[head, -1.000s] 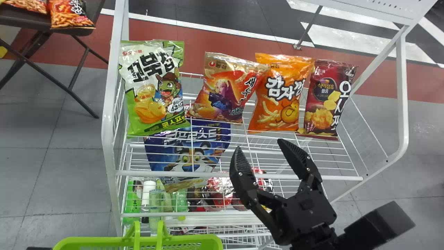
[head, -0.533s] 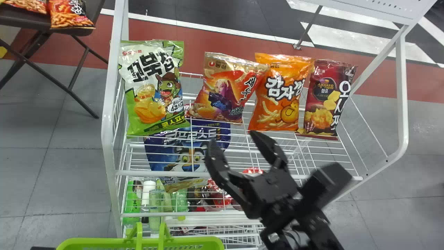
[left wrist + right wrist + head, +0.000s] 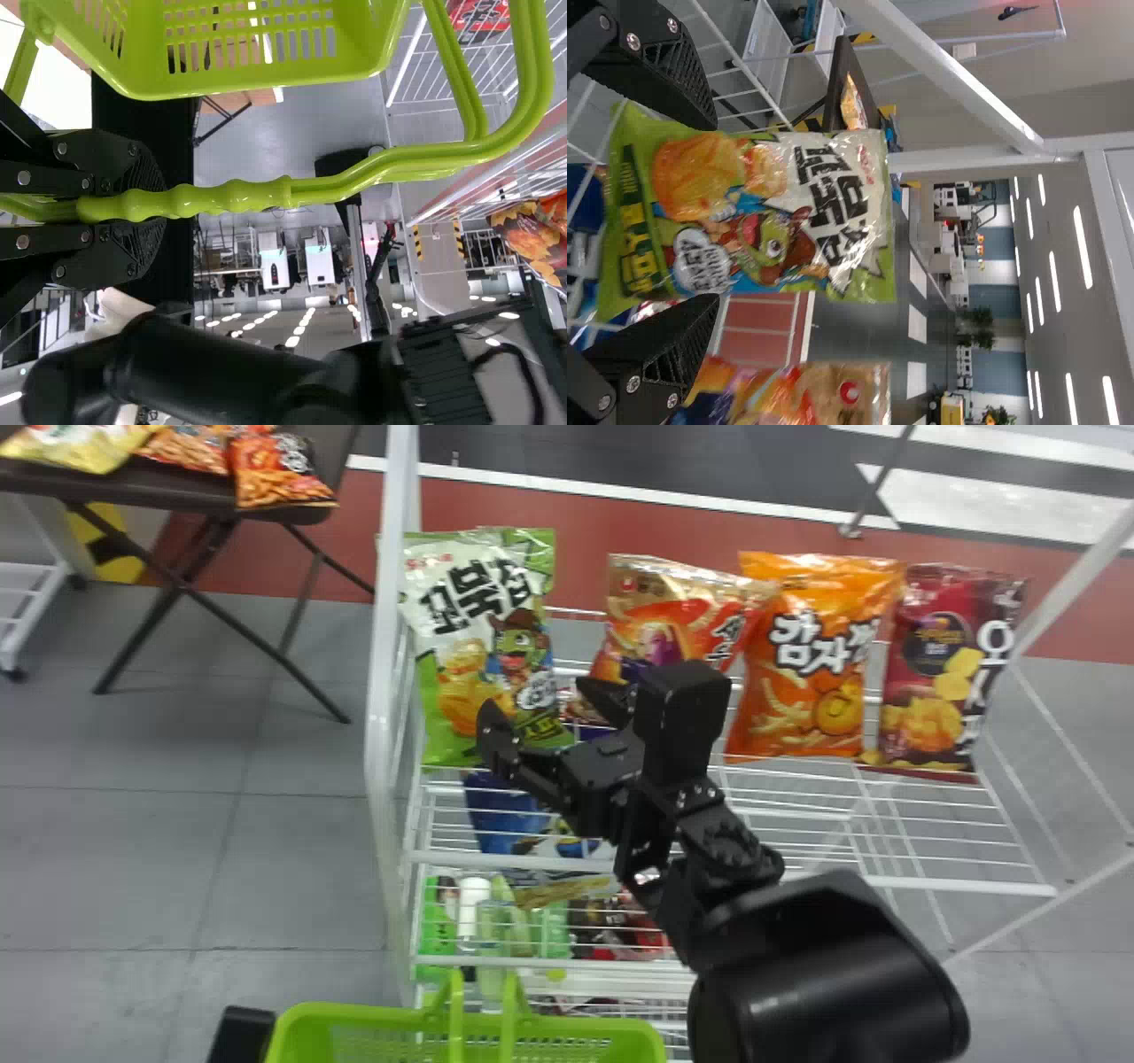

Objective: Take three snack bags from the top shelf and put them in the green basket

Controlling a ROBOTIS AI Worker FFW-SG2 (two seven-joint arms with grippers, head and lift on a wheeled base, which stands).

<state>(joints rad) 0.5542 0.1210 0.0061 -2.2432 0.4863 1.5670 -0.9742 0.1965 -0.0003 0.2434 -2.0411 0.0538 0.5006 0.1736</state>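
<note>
So I've got my right gripper [image 3: 534, 695] spread wide by the green-and-white snack bag [image 3: 469, 629], leftmost of four on the top shelf [image 3: 930, 883], left gripper [image 3: 241, 1035] pinching the green basket [image 3: 354, 1012]'s handle [image 3: 230, 197].

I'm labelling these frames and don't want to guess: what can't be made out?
Inside of the green basket: head view, cut off by the bottom edge.
Lower part of the gold-and-red bag: head view, behind the right tool; right wrist view, bottom edge.
Upper right of the blue bag: head view, behind the right tool.
Far end of the yellow bag: head view, top edge.
</note>
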